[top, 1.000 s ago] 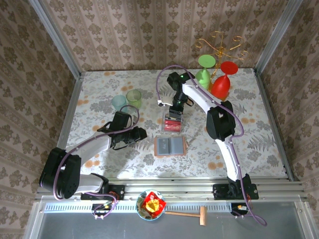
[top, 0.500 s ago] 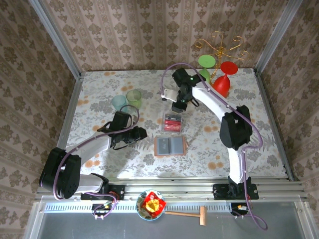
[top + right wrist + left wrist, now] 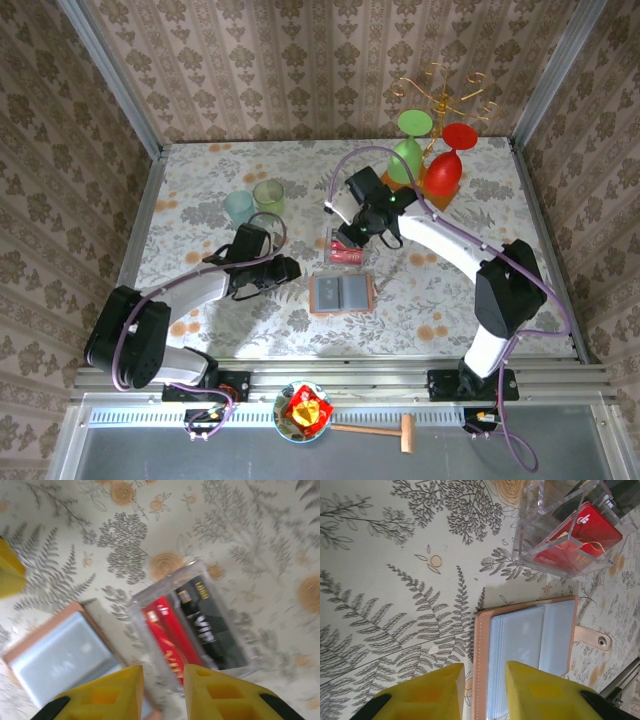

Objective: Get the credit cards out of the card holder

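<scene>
Two credit cards (image 3: pixel 200 625) blur inside clear box (image 3: pixel 165 582).

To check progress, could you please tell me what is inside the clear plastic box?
The clear plastic box holds a red plastic card and a black plastic card marked VIP. Whether more cards lie beneath them is hidden.

Green goblet (image 3: pixel 408 157) stands beside red goblet (image 3: pixel 444 173), near gold rack (image 3: pixel 441 92).
</scene>
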Action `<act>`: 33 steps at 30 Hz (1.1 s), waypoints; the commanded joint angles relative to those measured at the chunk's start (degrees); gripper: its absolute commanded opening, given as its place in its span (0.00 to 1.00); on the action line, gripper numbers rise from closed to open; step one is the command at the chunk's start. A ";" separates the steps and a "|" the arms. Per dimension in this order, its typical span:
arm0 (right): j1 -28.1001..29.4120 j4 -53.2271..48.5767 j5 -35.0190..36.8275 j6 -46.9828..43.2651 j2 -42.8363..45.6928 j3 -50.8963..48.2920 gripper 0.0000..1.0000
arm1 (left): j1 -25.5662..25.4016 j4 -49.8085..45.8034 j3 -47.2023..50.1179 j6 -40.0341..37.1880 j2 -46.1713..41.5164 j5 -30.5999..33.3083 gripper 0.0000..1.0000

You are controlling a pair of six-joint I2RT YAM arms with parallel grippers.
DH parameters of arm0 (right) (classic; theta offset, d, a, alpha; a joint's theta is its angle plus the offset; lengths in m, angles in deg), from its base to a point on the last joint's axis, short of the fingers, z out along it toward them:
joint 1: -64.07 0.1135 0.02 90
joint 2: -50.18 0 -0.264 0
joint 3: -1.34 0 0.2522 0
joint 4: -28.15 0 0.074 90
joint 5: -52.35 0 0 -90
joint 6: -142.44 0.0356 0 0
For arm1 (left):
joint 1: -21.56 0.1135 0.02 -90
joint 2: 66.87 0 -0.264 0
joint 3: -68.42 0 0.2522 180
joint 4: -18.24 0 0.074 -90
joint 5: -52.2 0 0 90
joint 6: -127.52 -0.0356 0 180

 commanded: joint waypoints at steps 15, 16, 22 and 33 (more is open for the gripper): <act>7.71 11.87 -1.76 47.28 8.77 -17.49 0.16 | -4.75 5.20 4.02 2.88 1.16 -0.95 0.17; 7.66 10.86 -2.36 47.90 8.15 -16.97 0.15 | -5.04 5.72 4.50 3.26 1.20 -0.88 0.17; 7.80 8.74 -4.44 48.60 5.15 -16.02 0.16 | -6.51 7.60 6.51 4.34 1.80 -1.22 0.08; 8.01 11.37 -7.28 51.34 1.87 -16.97 0.19 | -7.59 12.29 7.73 6.65 3.94 -2.19 0.02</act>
